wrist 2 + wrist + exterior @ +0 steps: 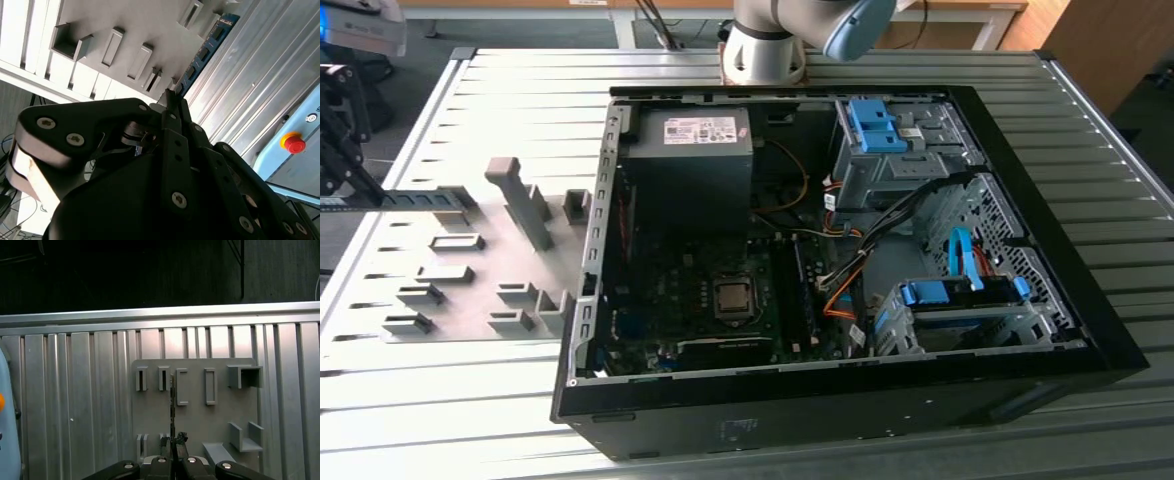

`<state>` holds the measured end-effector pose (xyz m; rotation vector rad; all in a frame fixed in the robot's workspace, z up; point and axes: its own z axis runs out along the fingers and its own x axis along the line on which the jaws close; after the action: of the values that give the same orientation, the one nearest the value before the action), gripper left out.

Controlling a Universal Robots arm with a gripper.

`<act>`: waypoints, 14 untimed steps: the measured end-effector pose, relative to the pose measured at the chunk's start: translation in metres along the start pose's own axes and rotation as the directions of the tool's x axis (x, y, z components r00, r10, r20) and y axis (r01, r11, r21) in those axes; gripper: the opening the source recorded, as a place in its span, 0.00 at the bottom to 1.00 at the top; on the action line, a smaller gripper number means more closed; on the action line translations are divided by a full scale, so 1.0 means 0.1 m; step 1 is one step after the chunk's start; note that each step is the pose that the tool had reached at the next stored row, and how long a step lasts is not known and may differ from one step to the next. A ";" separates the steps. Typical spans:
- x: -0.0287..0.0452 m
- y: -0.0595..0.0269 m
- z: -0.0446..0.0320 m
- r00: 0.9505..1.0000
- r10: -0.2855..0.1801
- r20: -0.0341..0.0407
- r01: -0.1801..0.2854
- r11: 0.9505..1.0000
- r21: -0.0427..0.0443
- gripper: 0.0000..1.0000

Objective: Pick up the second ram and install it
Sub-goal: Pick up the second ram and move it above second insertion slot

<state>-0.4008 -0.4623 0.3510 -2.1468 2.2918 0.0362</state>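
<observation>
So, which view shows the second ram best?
The second wrist view: the second ram shows its blue face and black chips. The first wrist view sees it edge-on; the exterior view shows it at the exterior view's left.

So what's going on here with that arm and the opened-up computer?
The robot arm's gripper is shut on the second ram, a blue-green memory stick, and holds it over the grey holder plate beside the open computer case. The stick is not yet seated on the motherboard.
</observation>
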 end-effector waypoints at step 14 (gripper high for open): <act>-0.009 0.004 -0.248 1.000 0.000 -0.001 0.000 1.000 0.000 0.14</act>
<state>-0.4009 -0.4618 0.3758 -2.1472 2.2922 0.0351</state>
